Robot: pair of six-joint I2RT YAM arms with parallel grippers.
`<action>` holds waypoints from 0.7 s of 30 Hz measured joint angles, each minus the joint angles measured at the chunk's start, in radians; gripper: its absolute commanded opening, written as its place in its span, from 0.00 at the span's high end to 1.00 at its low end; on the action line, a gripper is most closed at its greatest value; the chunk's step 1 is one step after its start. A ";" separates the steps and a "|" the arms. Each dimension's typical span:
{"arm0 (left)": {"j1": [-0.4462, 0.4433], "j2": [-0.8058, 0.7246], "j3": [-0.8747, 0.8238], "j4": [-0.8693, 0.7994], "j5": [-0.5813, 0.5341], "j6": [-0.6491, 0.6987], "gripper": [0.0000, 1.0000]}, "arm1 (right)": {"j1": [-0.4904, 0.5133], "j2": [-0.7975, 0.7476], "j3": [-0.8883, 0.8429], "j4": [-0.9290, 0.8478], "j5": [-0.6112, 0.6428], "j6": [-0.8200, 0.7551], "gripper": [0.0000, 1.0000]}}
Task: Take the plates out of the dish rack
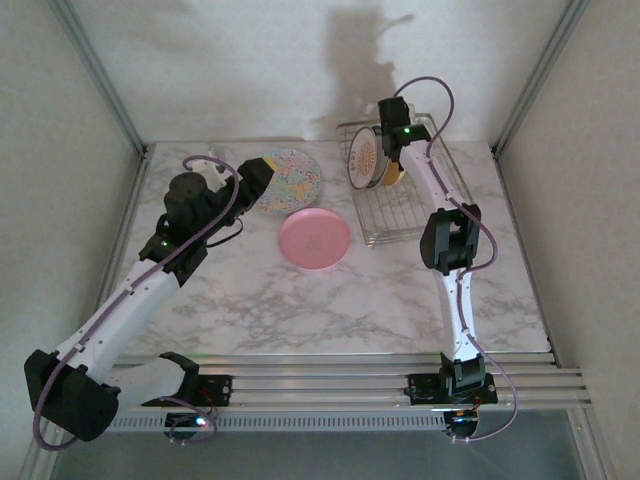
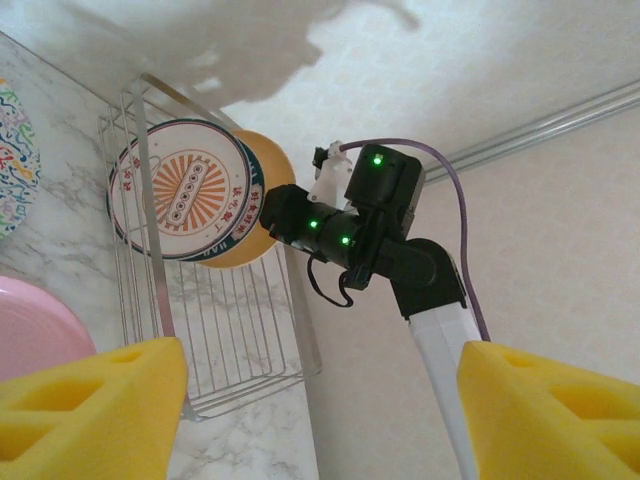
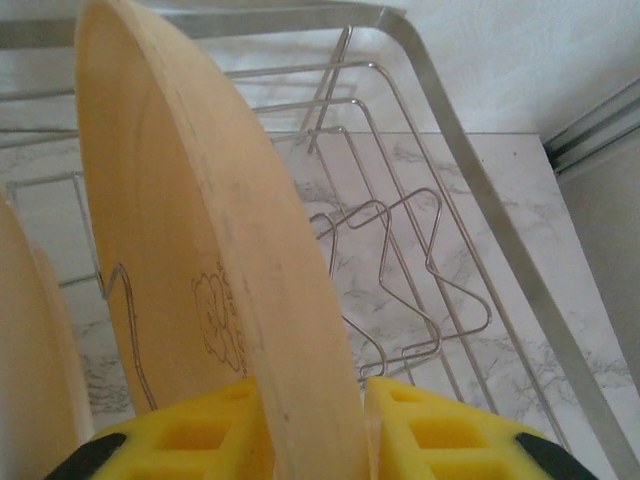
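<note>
Plates [image 1: 366,160] stand in the dish rack [image 3: 455,185] at the table's [image 1: 300,310] far right corner. The right gripper [image 3: 305,425] seems clamped on the yellow plate's [image 3: 200,250] rim. A shallow pinch could slip and strike the orange-motif plate [image 2: 185,190]. Left gripper [image 2: 320,400] gapes wide, empty.

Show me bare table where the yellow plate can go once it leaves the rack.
The widest bare marble of the table lies nearer than the pink plate, between the two arms. Crowded: far left, floral plate and pink plate close together by the left gripper; the right arm fills the strip beside the dish rack.
</note>
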 measured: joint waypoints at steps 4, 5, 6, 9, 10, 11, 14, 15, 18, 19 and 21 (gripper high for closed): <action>0.000 -0.002 0.000 0.000 -0.001 0.000 0.30 | -0.005 0.008 0.003 0.000 -0.003 -0.004 0.83; 0.000 -0.004 0.000 -0.001 -0.002 0.000 0.30 | -0.004 0.008 0.008 0.000 -0.008 -0.006 0.86; 0.000 -0.006 0.000 -0.001 -0.003 0.000 0.30 | -0.003 0.008 0.013 0.000 -0.010 -0.008 0.89; 0.000 -0.019 0.001 -0.001 -0.007 0.000 0.30 | -0.002 0.008 0.018 0.000 -0.005 -0.010 0.97; 0.000 -0.022 0.002 -0.001 -0.008 0.000 0.30 | -0.002 0.008 0.018 0.000 -0.005 -0.010 0.99; 0.000 -0.024 0.005 -0.001 -0.008 0.000 0.30 | -0.002 0.008 0.019 0.000 -0.005 -0.010 1.00; 0.000 -0.030 0.008 -0.001 -0.013 0.000 0.30 | -0.002 0.008 0.019 -0.002 -0.003 -0.007 1.00; 0.000 -0.031 0.008 -0.003 -0.015 0.000 0.30 | -0.002 0.008 0.021 -0.003 -0.002 -0.006 1.00; 0.000 -0.033 0.008 -0.008 -0.018 0.000 0.30 | 0.000 0.008 0.025 -0.003 0.006 -0.006 1.00; 0.000 -0.033 0.008 -0.008 -0.019 0.000 0.30 | 0.002 0.008 0.026 -0.003 0.011 -0.004 1.00; 0.000 -0.033 0.008 -0.008 -0.019 0.000 0.29 | 0.007 0.008 0.027 -0.002 0.025 -0.004 1.00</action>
